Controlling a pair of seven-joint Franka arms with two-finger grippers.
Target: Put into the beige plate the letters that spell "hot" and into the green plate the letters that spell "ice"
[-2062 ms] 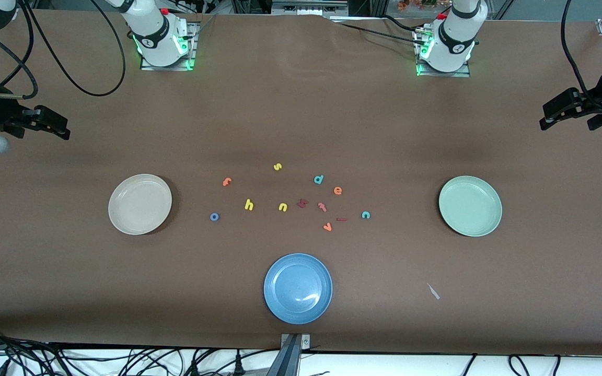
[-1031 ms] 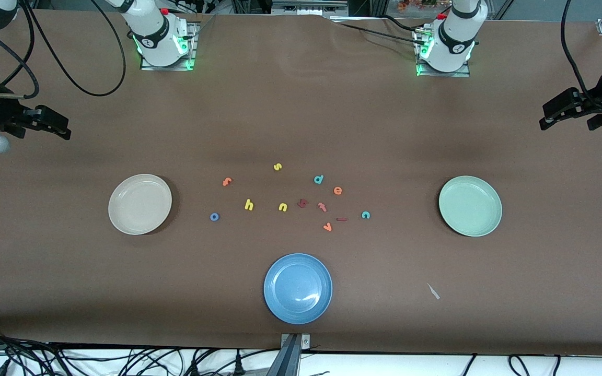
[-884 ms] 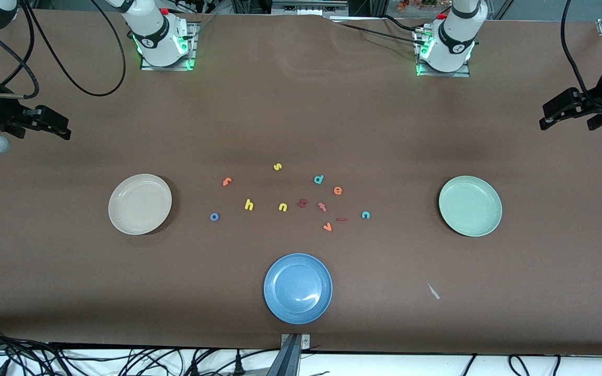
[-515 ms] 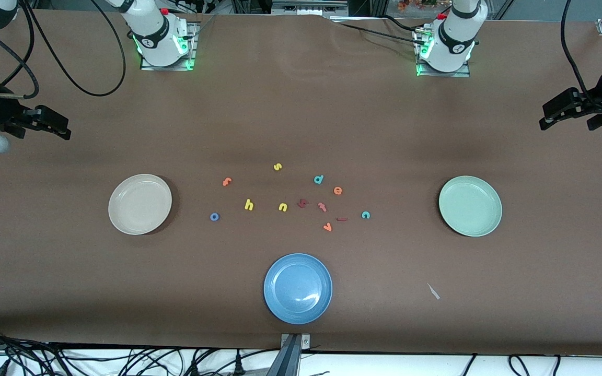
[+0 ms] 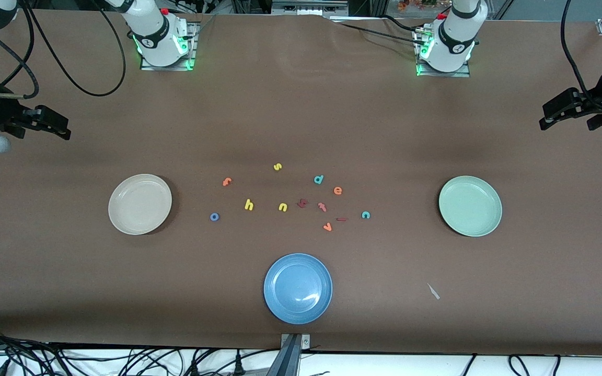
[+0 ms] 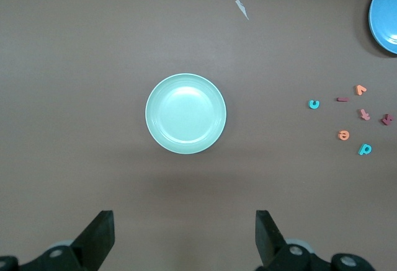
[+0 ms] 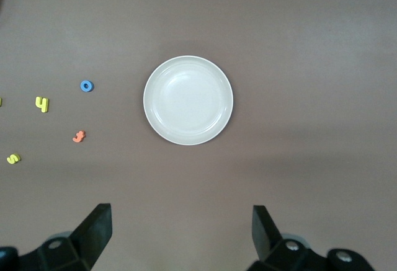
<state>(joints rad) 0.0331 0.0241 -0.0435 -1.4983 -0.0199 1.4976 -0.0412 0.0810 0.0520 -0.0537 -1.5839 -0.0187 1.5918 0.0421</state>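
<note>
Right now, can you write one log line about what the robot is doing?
stage: not started | left gripper: open, waiting above green plate | right gripper: open, waiting above beige plate | plates: empty | letters: on table

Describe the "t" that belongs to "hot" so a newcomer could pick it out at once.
Start at the beige plate toward the right arm's end. The nearest letters are the blue "o" and, farther from the front camera, the orange "t". It lies alone, unlike the pinkish-red "t" amid the central cluster.

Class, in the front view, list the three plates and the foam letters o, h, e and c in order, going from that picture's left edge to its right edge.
Round beige plate → blue ring-shaped foam o → yellow foam h → round blue plate → orange foam e → teal foam c → round pale green plate.
</note>
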